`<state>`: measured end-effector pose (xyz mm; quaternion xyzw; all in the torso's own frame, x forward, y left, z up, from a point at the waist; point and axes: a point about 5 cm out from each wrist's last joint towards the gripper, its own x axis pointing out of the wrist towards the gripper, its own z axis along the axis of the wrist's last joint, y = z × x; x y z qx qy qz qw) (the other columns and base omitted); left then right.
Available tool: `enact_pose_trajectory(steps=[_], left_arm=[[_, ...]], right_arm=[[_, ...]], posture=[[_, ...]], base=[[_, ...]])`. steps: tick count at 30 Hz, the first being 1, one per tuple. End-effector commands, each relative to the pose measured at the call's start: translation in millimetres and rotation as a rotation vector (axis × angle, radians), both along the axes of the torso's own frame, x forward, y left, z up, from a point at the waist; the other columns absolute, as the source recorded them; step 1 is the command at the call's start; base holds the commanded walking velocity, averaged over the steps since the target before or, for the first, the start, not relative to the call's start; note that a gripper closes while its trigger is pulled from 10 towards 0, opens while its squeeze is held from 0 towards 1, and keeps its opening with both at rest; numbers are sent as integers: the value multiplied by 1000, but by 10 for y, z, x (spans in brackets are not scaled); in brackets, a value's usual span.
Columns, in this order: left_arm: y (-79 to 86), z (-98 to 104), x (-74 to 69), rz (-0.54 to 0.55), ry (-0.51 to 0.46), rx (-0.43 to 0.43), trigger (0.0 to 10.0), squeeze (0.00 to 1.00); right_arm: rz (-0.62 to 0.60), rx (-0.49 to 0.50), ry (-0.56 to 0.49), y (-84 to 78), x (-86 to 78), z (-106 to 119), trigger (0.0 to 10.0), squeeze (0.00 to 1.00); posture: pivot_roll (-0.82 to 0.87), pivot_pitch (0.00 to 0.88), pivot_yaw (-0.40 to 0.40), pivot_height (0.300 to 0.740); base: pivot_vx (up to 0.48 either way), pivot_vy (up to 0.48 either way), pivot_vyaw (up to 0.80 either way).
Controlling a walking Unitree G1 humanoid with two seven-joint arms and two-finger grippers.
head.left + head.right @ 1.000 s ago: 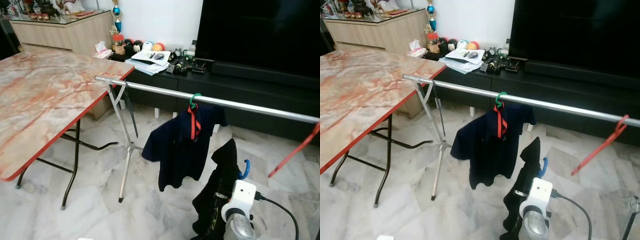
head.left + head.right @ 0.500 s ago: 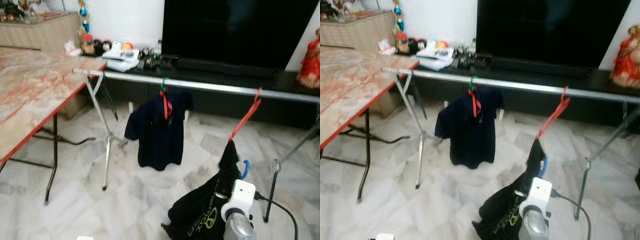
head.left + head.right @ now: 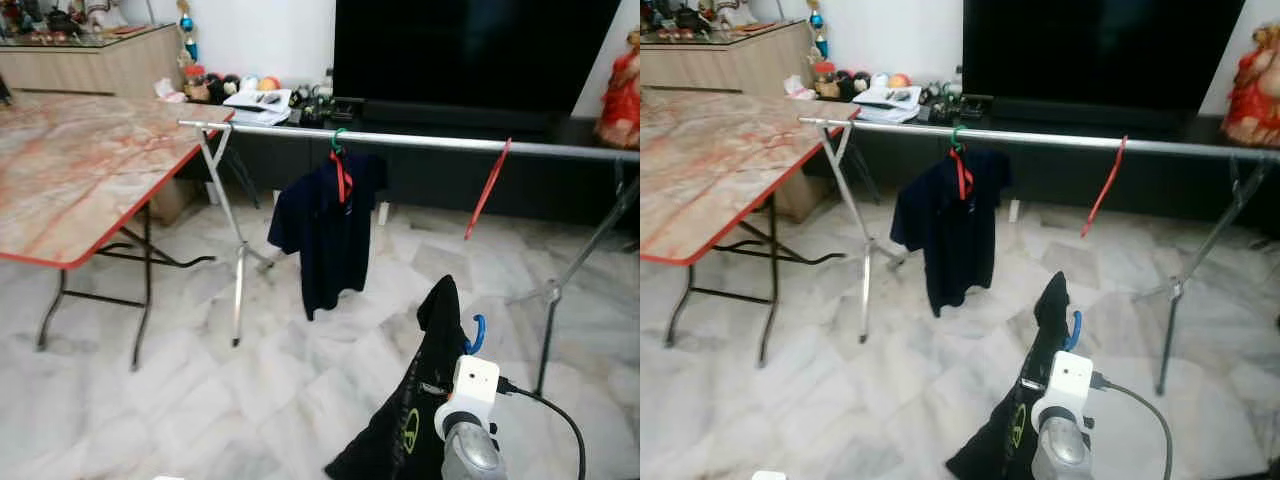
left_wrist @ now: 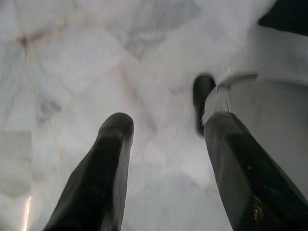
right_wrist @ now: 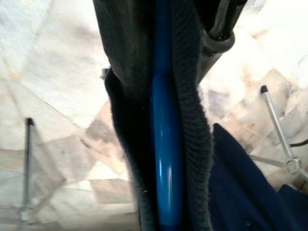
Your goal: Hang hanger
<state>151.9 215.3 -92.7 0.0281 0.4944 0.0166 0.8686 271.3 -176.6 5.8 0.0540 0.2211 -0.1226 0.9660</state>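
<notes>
From the head cameras, a long silver metal clothes rail (image 3: pixel 430 143) runs across the room on splayed tripod legs, in front of a low black TV cabinet (image 3: pixel 440 180). A dark navy polo shirt on a green-hooked hanger (image 3: pixel 328 235) hangs left of the rail's middle, and an empty red plastic hanger (image 3: pixel 487 188) hangs tilted further right; bare rail lies between them and beyond the red one. A marble-patterned folding table with a red edge (image 3: pixel 80 170) borders the left, its corner near the rail's end. Open white marble floor (image 3: pixel 200 400) lies between robot and rail.

Low in front, the right gripper (image 3: pixel 452 345) holds up a blue plastic hanger (image 3: pixel 478 333) carrying a black garment with a green logo (image 3: pixel 405 420); the hook curls upward, the garment drooping toward the floor.

In the left wrist view, the left gripper (image 4: pixel 166 144) hangs over floor, fingers apart, empty.

In the right wrist view, the blue hanger's neck runs lengthwise between black fabric folds; the fingers are hidden, so their grip cannot be judged.
</notes>
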Motion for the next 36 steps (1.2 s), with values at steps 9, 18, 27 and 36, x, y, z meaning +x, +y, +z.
enact_pose_trajectory(steps=[9,18,27,36], left_arm=[[39,27,50,-7,-12,18,10000,0],[43,35,61,1,-25,15,10000,0],[29,98,174,-155,-92,85,10000,0],[133,627,784,-395,-486,209,10000,0]], right_arm=[[28,-37,21,-25,42,19,10000,0],[48,-54,58,-46,95,7,10000,0],[331,-218,155,-83,180,-15,10000,0],[477,-318,164,-170,347,114,10000,0]], posture=[[122,6,10,740],[123,5,12,740],[126,12,13,740],[143,21,3,740]], base=[[0,0,0],[0,0,0],[0,0,0],[0,0,0]])
